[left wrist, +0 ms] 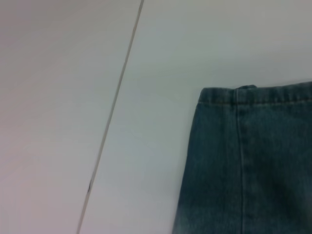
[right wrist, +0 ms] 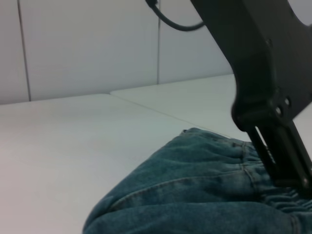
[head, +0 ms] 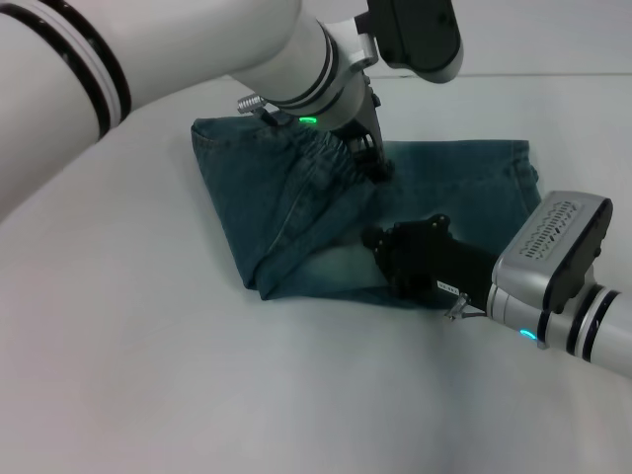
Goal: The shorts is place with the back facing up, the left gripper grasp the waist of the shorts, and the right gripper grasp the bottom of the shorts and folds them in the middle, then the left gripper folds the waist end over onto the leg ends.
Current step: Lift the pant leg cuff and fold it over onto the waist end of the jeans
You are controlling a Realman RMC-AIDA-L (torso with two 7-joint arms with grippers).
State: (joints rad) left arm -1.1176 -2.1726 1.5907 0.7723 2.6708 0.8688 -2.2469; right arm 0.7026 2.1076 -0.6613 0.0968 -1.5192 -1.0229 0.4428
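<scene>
The blue denim shorts point(head: 296, 222) lie on the white table, doubled lengthwise, with the gathered elastic waist near the middle and the leg ends toward the right. My left gripper point(head: 376, 168) comes down from above and is shut on the waist; the right wrist view shows its dark fingers point(right wrist: 285, 161) pressed into the puckered waistband of the shorts point(right wrist: 195, 195). My right gripper point(head: 375, 240) rests low on the shorts' near edge, its black body lying over the fabric. The left wrist view shows a stitched hem corner of the shorts point(left wrist: 248, 165).
The white table point(head: 148, 355) spreads out to the left and front of the shorts. A thin seam line point(left wrist: 112, 117) runs across the surface in the left wrist view. A pale panelled wall point(right wrist: 87, 44) stands behind the table.
</scene>
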